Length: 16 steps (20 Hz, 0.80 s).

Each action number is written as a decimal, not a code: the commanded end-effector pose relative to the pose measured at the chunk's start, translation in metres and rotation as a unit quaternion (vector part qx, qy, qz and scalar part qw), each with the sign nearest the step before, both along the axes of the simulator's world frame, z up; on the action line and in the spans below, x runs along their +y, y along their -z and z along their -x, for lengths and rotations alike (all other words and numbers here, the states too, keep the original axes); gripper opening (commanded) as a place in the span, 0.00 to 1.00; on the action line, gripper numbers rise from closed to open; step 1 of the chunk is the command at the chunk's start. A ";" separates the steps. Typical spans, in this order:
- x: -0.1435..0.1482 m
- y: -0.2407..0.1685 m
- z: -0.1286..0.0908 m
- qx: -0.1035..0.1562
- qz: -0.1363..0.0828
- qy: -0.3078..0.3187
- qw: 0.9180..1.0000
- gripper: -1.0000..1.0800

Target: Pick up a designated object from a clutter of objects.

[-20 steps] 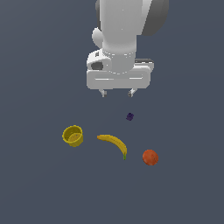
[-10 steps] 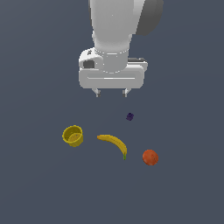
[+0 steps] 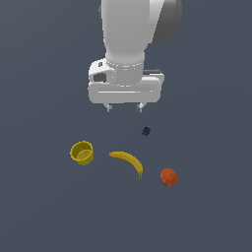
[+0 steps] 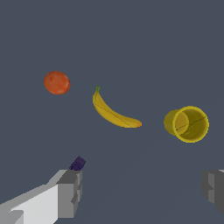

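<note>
Banana (image 3: pixel 128 161) — curved, yellow, with a greenish stem tip — lies flat on the dark grey floor (image 3: pixel 39 211) between a yellow cup (image 3: pixel 82 152) and an orange-red ball (image 3: pixel 169 177), touching neither. A tiny dark purple cube (image 3: pixel 146 131) sits apart, nearer the arm. The white gripper (image 3: pixel 124 107) hangs above — fingers spread wide, holding nothing.

Light is soft and even; the banana (image 3: pixel 129 161) casts no clear shadow. Both pictures are sharp, without glare.
</note>
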<state>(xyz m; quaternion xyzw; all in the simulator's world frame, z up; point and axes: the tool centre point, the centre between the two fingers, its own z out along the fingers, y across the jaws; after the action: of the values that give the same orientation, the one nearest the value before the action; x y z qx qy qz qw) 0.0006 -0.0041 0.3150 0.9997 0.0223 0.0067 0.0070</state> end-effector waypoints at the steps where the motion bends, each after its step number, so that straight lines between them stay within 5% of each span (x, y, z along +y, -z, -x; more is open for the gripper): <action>1: 0.000 0.008 -0.003 0.001 0.001 -0.014 1.000 0.96; 9: 0.000 0.049 -0.020 0.004 0.006 -0.091 0.996 0.96; 16: 0.002 0.103 -0.037 0.007 0.008 -0.187 0.982 0.96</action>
<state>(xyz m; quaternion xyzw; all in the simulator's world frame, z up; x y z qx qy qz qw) 0.0340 -0.0024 0.2239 0.9822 0.1874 0.0009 0.0138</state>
